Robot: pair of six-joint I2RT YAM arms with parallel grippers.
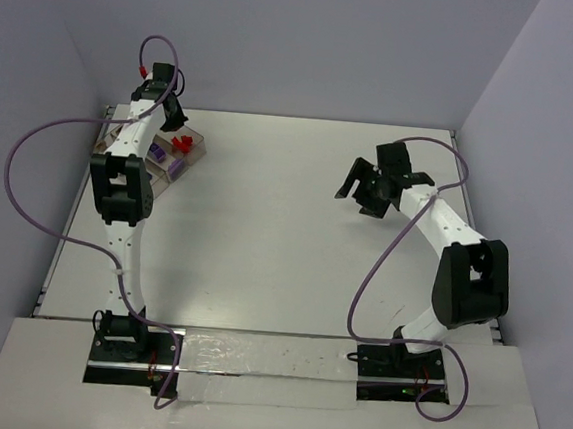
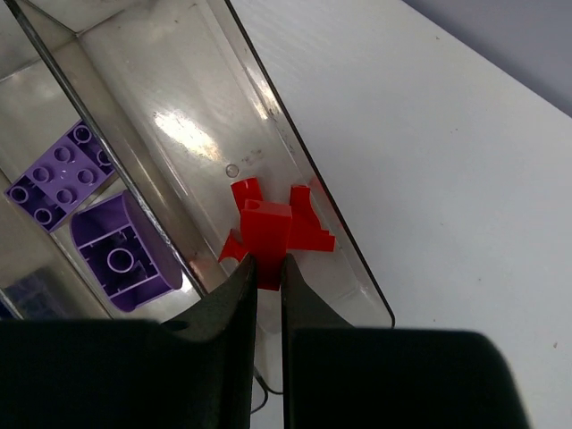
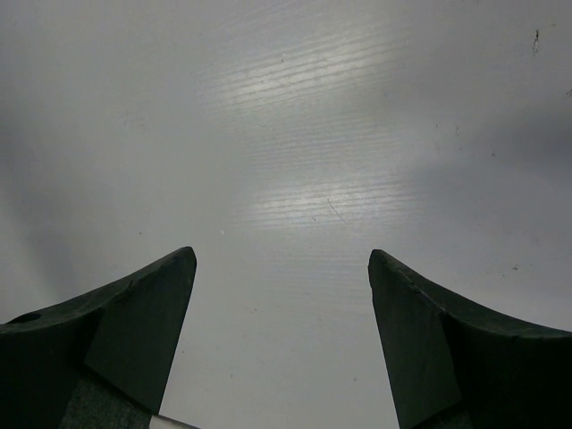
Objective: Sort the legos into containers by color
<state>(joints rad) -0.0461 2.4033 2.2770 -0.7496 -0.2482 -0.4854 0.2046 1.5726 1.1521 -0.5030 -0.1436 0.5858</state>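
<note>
One white table (image 1: 285,234) carries one clear divided tray (image 2: 179,107) at upper left. The right end effector (image 3: 281,268) hangs released. The left end effector (image 2: 268,277) is clenched on a red brick (image 2: 268,231) above the tray's right compartment, with two purple bricks (image 2: 63,174) in the next compartment.

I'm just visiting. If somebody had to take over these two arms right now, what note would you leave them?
Left gripper: shut on a red brick, above the tray, over the compartment with the other red pieces.
Right gripper: open, empty, over bare table.
Done: two purple bricks lie in the next compartment.
Left: let go of the red brick. No bricks show outside the tray.
</note>
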